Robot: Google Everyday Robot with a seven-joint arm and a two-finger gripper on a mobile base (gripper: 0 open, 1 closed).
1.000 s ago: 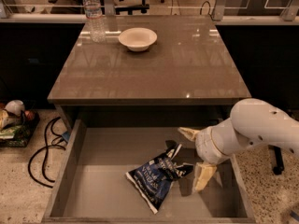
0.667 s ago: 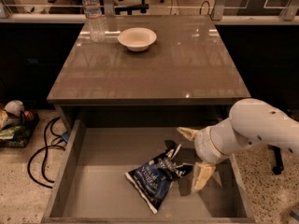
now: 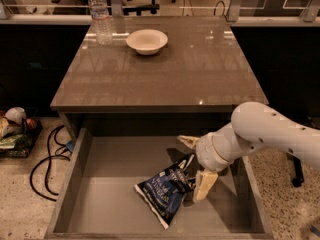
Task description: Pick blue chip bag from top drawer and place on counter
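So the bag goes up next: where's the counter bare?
The counter is bare across its near half and right side. The far left is crowded: water bottle and bowl. The gripper sits open in the top drawer by the blue chip bag.

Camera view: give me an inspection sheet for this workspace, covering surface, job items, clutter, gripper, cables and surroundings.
Surface: counter, glossy, no bag on it yet.
Job's things: top drawer open; blue chip bag lying crumpled on its floor, near the centre.
Clutter: bowl and water bottle at the counter's far end.
Grippers: gripper down in the drawer, fingers open around the bag's right end.
Cables: black cable looped on the floor, left.
Surroundings: basket on the floor, far left.
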